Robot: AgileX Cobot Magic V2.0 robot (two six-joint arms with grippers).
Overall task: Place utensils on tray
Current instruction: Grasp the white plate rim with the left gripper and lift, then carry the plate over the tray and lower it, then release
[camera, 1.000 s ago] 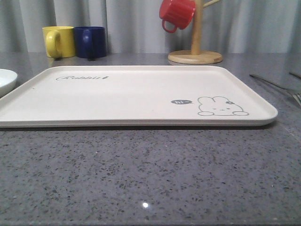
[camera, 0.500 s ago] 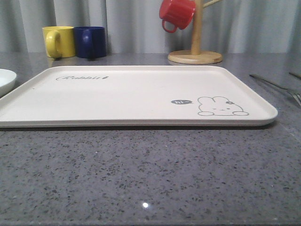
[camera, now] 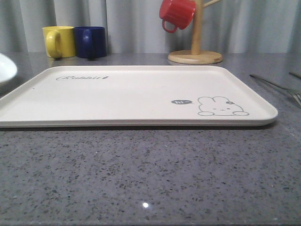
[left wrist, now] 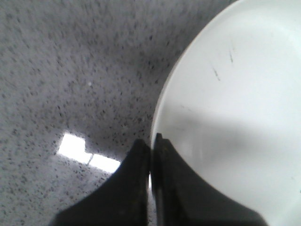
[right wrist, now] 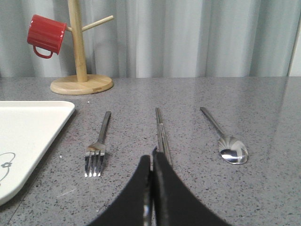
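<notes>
The cream tray (camera: pixel 141 94) with a rabbit drawing lies flat mid-table; its corner (right wrist: pixel 28 127) appears in the right wrist view. To its right, on the grey counter, lie a fork (right wrist: pixel 96 150), a pair of chopsticks (right wrist: pixel 160 127) and a spoon (right wrist: pixel 233 151), side by side. The fork's handle (camera: pixel 275 84) also shows at the right edge of the front view. My right gripper (right wrist: pixel 153 157) is shut, hovering over the near end of the chopsticks. My left gripper (left wrist: pixel 152 141) is shut on the rim of a white plate (left wrist: pixel 235 108).
The white plate (camera: pixel 5 68) sits tilted at the far left edge, beside the tray. A yellow mug (camera: pixel 59 41) and a blue mug (camera: pixel 90 41) stand at the back left. A red mug (camera: pixel 176 14) hangs on a wooden stand (camera: pixel 195 56) behind the tray.
The white plate at the left edge has risen and tilted. The tray, utensils and mugs have not moved.
</notes>
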